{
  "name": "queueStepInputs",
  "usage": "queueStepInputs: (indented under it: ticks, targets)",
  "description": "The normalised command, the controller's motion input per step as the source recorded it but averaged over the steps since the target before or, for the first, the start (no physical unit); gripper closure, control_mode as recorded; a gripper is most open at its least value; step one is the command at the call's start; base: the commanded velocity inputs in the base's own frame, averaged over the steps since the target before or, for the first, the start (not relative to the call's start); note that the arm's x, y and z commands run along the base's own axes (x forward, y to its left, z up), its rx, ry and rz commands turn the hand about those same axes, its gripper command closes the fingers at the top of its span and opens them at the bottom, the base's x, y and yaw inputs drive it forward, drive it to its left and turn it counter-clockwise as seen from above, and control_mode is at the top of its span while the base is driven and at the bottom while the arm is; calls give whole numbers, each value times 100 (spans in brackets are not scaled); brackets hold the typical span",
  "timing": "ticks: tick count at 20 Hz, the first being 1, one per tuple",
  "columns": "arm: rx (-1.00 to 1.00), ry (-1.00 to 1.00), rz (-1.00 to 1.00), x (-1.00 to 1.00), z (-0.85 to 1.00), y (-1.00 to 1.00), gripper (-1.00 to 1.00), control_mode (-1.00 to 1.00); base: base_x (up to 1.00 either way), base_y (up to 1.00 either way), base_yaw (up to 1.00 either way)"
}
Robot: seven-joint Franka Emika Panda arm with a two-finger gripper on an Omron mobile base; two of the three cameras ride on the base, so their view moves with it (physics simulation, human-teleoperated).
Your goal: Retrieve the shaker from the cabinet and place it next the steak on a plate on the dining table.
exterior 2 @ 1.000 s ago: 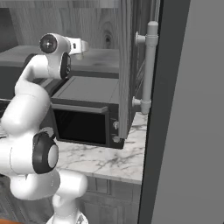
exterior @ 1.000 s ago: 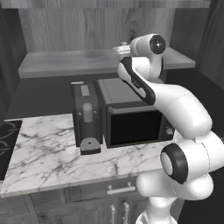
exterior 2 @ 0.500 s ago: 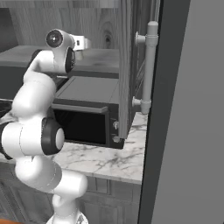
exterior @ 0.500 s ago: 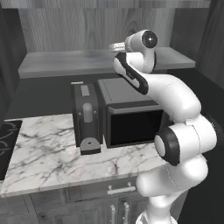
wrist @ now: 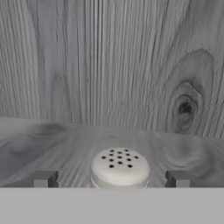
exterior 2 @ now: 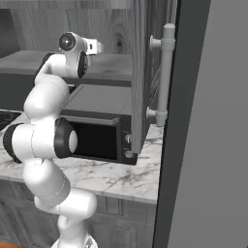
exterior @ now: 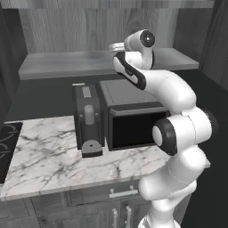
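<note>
Inside the dark wood-grain cabinet point(wrist: 113, 65), on its pale shelf point(exterior: 67, 64), the gripper point(wrist: 113, 179) stands with jaws apart on either side of the shaker point(wrist: 120, 168), not yet clamped; small, rigid, probably light and smooth-sided, it looks best gripped around the body below the perforated cap.

1. Your shaker point(wrist: 120, 168) is pale beige-grey, its cap dotted with dark holes.
2. The cabinet point(wrist: 109, 65) is grey wood-grain (one dark knot).
3. The counter point(exterior: 49, 156) is white, grey-veined.
4. The microwave point(exterior: 131, 120) looks black, probably.
</note>
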Motion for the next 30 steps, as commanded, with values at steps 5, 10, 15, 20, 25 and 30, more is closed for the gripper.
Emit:
queueStepInputs:
  ticks: [5, 10, 15, 20, 25, 30]
  targets:
    - [0, 0, 0, 17, -26, 0, 100, -100, 0, 0, 0]
    - [1, 0, 0, -9, -6, -2, 100, -100, 0, 0, 0]
    - [4, -8, 0, -86, 16, -15, 100, -100, 0, 0, 0]
    - [4, -17, 0, -100, 2, -9, 100, -100, 0, 0, 0]
    - [9, -16, 0, -100, 22, -33, 100, -100, 0, 0, 0]
    - [14, -17, 0, -100, 33, -33, 100, -100, 0, 0, 0]
